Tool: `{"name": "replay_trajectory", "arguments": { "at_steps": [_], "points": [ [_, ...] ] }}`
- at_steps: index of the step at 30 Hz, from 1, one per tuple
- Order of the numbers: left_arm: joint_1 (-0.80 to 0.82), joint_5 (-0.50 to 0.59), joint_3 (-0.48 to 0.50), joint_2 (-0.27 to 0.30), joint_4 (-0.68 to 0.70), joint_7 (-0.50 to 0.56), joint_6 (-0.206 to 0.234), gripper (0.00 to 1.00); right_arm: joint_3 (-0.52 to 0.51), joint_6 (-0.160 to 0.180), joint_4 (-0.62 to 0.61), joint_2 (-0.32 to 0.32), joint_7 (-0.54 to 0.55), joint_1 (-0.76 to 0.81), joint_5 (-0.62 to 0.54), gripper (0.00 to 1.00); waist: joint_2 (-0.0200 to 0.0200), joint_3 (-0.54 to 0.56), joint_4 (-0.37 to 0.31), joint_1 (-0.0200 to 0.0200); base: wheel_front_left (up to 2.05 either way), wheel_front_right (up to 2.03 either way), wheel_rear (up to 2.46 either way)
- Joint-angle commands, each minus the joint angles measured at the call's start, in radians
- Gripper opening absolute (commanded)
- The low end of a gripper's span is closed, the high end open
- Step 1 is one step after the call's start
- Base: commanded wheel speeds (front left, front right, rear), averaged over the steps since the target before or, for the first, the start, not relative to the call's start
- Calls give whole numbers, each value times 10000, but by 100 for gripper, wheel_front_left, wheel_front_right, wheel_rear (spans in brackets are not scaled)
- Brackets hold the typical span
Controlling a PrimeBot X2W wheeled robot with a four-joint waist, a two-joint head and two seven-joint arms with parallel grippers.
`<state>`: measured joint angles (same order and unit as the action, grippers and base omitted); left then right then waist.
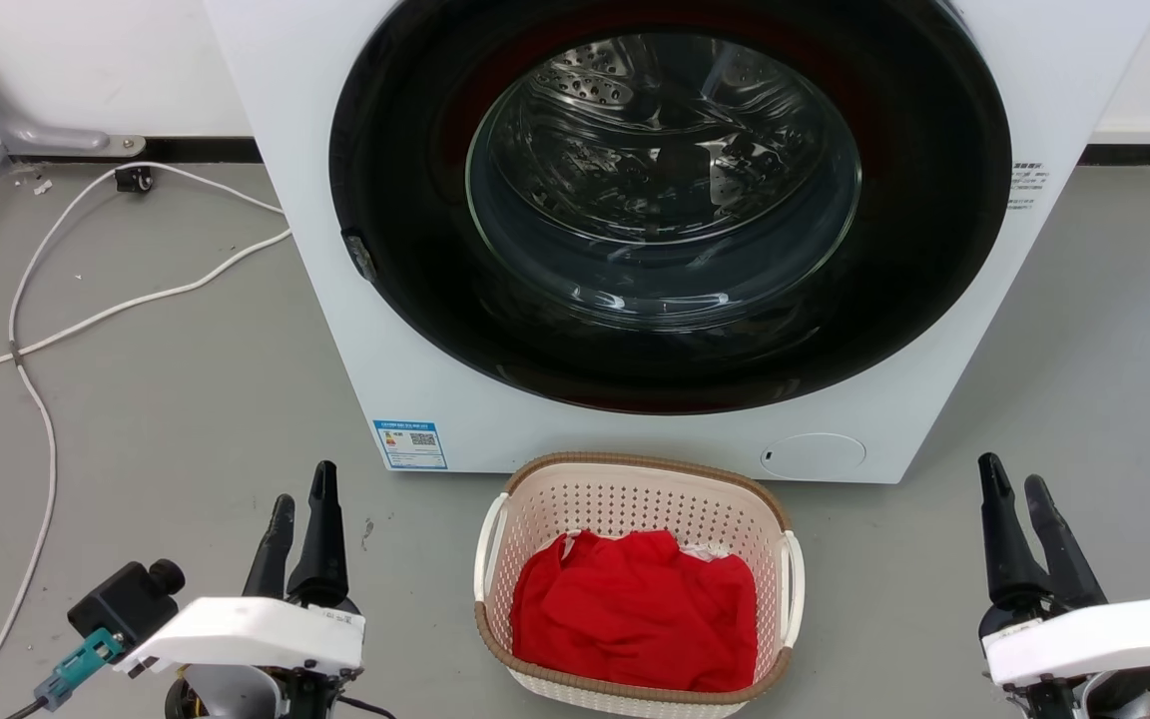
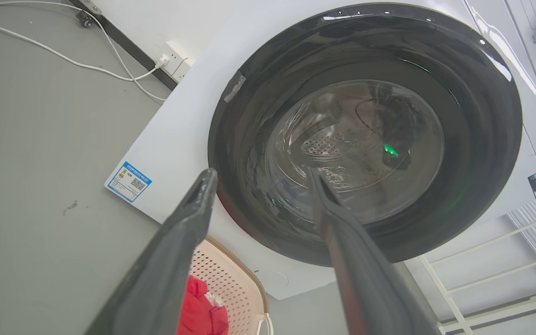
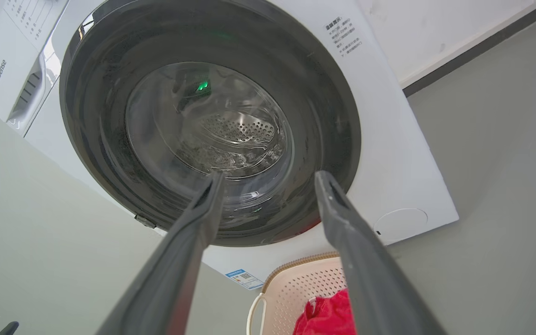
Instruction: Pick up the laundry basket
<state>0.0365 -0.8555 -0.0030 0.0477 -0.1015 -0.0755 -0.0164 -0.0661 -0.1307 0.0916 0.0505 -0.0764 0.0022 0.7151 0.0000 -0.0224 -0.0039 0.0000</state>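
A grey floor (image 1: 186, 399) runs up to a white front-loading washing machine (image 1: 415, 330) on the far side. Just in front of it, at the centre, sits the laundry basket (image 1: 635, 499) with a red garment (image 1: 635, 609) inside. The left gripper (image 1: 302, 484) and the right gripper (image 1: 1012, 471) hover on either side of the basket, well apart from it. Both have their fingers spread and hold nothing.

the laundry basket (image 1: 641, 462) sits on the floor (image 1: 186, 419) just before the washing machine (image 1: 335, 250), a garment (image 1: 635, 609) lying in it. the left gripper (image 1: 303, 484) hangs off to its left, the right gripper (image 1: 1012, 471) off to its right. a cable (image 1: 36, 330) trails across the floor left of the washing machine.
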Motion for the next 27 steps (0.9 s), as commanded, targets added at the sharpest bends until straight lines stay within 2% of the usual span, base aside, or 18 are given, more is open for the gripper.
{"name": "replay_trajectory", "arguments": {
  "at_steps": [1,27],
  "points": [
    [0,360,-57,31,201,-123,34,100,16,0,-220,17,-111,17,-404,100,0,4,-3,0,0,0,0],
    [-296,3135,-428,34,607,-832,377,100,74,0,-794,10,-829,453,-3473,100,0,-39,-1,0,0,0,0]
  ]
}}
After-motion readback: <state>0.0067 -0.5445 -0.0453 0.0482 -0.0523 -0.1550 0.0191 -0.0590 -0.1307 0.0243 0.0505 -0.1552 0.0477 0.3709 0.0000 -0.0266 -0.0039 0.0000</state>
